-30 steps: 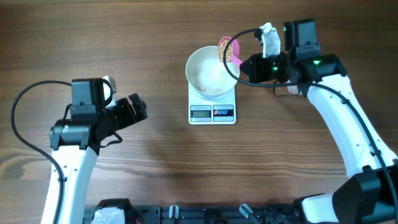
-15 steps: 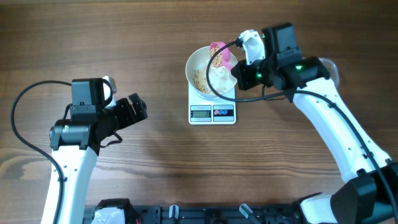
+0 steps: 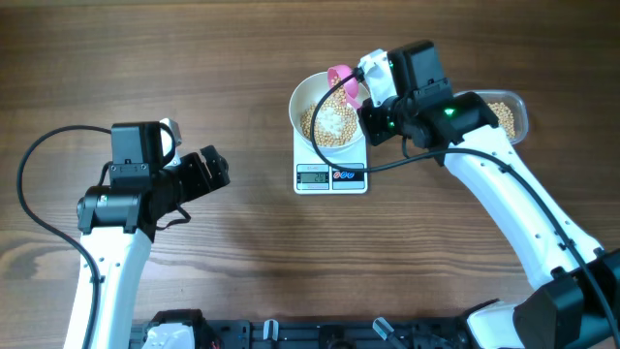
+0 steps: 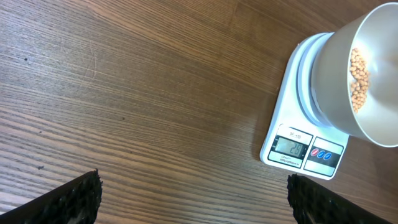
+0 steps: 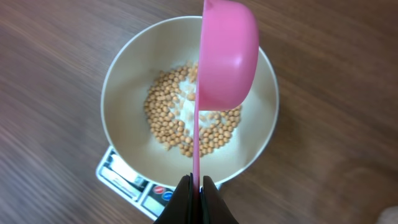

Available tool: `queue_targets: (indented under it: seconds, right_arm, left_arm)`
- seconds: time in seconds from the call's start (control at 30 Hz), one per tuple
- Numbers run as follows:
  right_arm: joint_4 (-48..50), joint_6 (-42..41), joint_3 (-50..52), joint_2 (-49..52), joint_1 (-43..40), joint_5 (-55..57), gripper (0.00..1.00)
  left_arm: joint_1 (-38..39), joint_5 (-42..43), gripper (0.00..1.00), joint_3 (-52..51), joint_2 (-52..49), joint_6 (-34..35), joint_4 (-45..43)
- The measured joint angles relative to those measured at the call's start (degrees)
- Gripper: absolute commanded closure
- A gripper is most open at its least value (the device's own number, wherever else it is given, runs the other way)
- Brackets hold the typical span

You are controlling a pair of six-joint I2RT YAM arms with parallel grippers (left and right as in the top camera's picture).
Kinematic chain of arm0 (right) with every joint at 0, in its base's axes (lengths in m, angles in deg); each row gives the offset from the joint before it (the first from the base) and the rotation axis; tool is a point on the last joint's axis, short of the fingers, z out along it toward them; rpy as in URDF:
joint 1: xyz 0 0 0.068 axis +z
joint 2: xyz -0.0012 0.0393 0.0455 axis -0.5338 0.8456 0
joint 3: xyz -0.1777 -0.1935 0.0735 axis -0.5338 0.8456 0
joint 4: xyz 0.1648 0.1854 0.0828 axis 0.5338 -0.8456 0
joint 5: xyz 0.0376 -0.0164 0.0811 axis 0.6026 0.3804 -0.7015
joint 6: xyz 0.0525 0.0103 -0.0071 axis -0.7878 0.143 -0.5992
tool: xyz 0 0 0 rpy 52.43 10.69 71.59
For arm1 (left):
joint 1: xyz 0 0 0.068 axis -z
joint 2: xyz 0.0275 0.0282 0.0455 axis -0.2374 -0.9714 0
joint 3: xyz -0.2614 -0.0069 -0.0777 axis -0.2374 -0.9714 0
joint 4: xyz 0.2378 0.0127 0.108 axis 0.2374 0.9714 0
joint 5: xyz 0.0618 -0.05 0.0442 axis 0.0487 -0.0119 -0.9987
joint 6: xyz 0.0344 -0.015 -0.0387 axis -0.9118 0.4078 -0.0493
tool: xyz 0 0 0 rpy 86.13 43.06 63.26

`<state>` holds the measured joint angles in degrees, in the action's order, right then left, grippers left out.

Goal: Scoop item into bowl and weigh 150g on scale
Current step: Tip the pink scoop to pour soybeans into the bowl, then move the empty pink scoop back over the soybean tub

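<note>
1. right end effector (image 5: 196,183): fingers together, clamped on the thin handle of the pink scoop (image 5: 227,53); handle shows edge-on in the right wrist view
2. scoop cup is rolled over, outer back facing the wrist camera; it hangs over the upper right part of the white bowl (image 5: 124,124); can't tell whether it touches the rim
3. beans (image 5: 165,118): loose tan layer across the bowl floor, with a small mound of white stuff near the middle; a few beans sit just under the scoop's lip
4. bowl sits on the scale (image 4: 292,149), upper centre-right of the overhead frame; it covers most of the platform; only the display and button strip stick out past the bowl's lower edge
5. scale display is lit; digits too small to read reliably
6. clear container (image 3: 523,116) is at the upper right of the overhead frame, partly hidden under the right arm; more beans inside
7. left end effector (image 3: 211,171): fingers wide apart, nothing between them; left-centre of the overhead frame, well apart from the scale; left wrist view shows only bare wooden bench (image 4: 124,93) between the fingers, with scale and bowl at the upper right of that frame
</note>
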<state>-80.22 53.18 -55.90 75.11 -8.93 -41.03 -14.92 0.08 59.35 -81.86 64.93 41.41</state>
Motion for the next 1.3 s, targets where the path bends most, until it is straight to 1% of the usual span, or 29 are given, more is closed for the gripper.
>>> queue_targets:
  seconds: [0.33,0.53,0.67,0.83,0.93,1.03,1.13,1.23,1.3]
  right_arm:
    - [0.3,8.9,0.0,0.0,7.7,16.3,0.96]
    - [1.0,11.7,0.0,0.0,10.9,24.5,0.96]
    - [1.7,11.2,0.0,0.0,12.0,25.7,0.96]
    - [1.6,6.5,0.0,-0.1,11.1,24.8,0.96]
    - [1.5,2.9,0.0,-2.6,6.3,17.9,0.96]
    - [0.8,0.0,0.0,-8.3,-4.2,7.8,0.96]
    - [-2.8,-1.0,-0.3,-12.5,-17.6,-3.8,0.96]
    - [-8.1,-0.2,-0.5,-12.8,-29.6,-11.3,0.96]
    - [-10.5,1.4,-0.5,-12.1,-35.1,-13.6,0.96]
  left_arm:
    - [0.0,0.0,0.0,0.0,0.0,0.0,0.0]
    - [0.0,0.0,0.0,0.0,0.0,0.0,0.0]
    - [0.0,0.0,0.0,0.0,0.0,0.0,0.0]
    - [0.0,0.0,0.0,0.0,0.0,0.0,0.0]
    - [0.0,0.0,0.0,0.0,0.0,0.0,0.4]
    - [0.0,0.0,0.0,0.0,0.0,0.0,0.5]
    - [0.0,0.0,0.0,0.0,0.0,0.0,0.5]
    - [0.0,0.0,0.0,0.0,0.0,0.0,0.5]
    - [0.0,0.0,0.0,0.0,0.0,0.0,0.5]
